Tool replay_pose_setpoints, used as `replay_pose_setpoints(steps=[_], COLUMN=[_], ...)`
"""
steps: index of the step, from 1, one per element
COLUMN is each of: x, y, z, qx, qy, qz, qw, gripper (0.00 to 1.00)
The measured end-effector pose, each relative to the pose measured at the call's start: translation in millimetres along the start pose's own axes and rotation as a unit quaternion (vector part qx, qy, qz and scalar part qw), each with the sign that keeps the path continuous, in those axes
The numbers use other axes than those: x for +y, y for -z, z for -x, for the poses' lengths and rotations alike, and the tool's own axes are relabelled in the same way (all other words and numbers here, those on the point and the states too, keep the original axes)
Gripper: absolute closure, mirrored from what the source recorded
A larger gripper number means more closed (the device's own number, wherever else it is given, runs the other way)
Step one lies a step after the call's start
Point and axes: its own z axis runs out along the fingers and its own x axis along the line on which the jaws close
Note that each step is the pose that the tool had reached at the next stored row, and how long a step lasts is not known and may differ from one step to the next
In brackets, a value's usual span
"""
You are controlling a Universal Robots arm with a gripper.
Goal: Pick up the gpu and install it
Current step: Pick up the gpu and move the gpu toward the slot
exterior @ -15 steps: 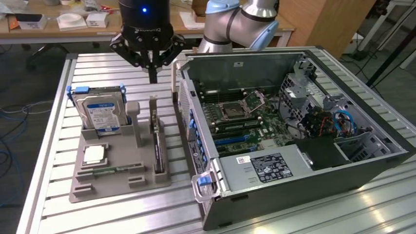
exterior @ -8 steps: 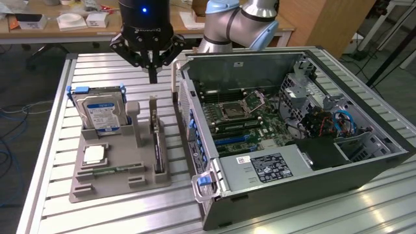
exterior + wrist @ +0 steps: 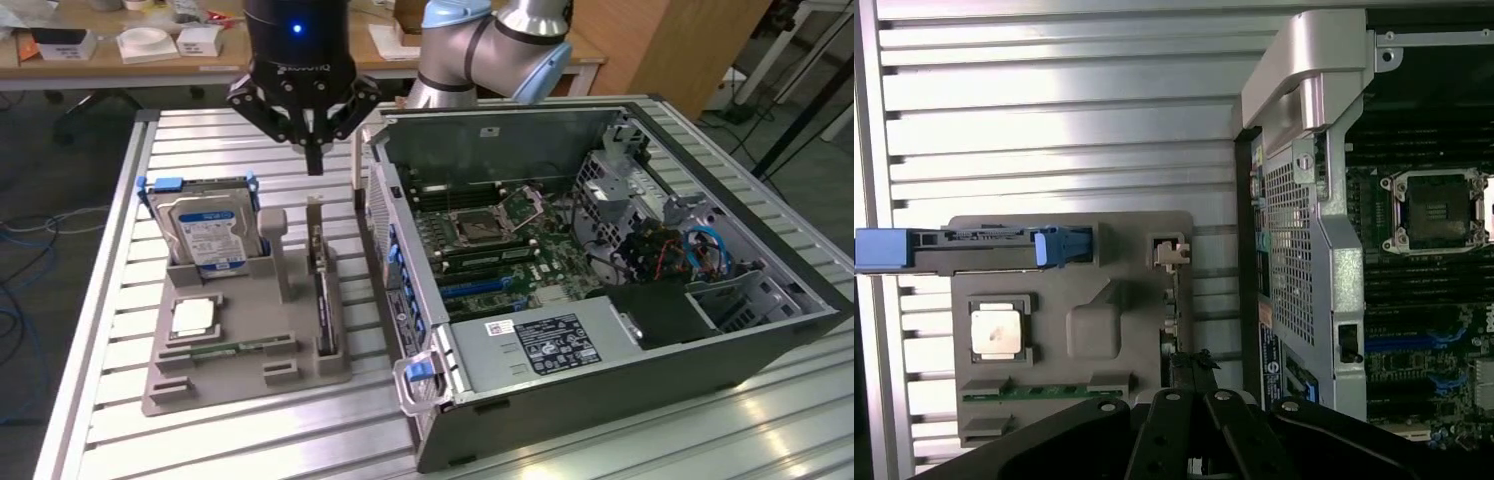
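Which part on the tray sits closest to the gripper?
The gpu, the thin card standing on edge beside the case, just below the gripper; the hard drive stands farther off.

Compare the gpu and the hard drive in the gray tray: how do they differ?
The hard drive is a thick box; the gpu is a thin card. The hard drive shows a blue-and-white label and a blue frame; the gpu shows a dark edge with a silver bracket at one end. The shut pincer hangs right above the gpu, not the hard drive. Both stand on edge in the tray.
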Motion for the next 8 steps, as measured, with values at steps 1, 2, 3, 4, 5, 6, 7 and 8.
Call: replay_pose_setpoints(steps=[1, 2, 3, 4, 5, 6, 7, 8], x=[0.0, -0.1, -0.1, -0.1, -0.2, -0.2, -0.2, -0.2], y=[-0.9, -1.8, -2.8, -3.8, -4.7, -5.6, -6.3, -6.3], z=[0.0, 0.0, 0.0, -0.1, -0.1, -0.1, -0.1, -0.1], qx=[0.0, 0.0, 0.0, 0.0, 0.0, 0.0, 0.0, 0.0], qy=[0.0, 0.0, 0.0, 0.0, 0.0, 0.0, 0.0, 0.0], qz=[0.0, 0.0, 0.0, 0.0, 0.0, 0.0, 0.0, -0.0005], qw=[1.0, 1.0, 1.0, 1.0, 1.0, 1.0, 1.0, 1.0], gripper=[0.89, 0.89, 0.89, 0.89, 0.89, 0.89, 0.89, 0.89])
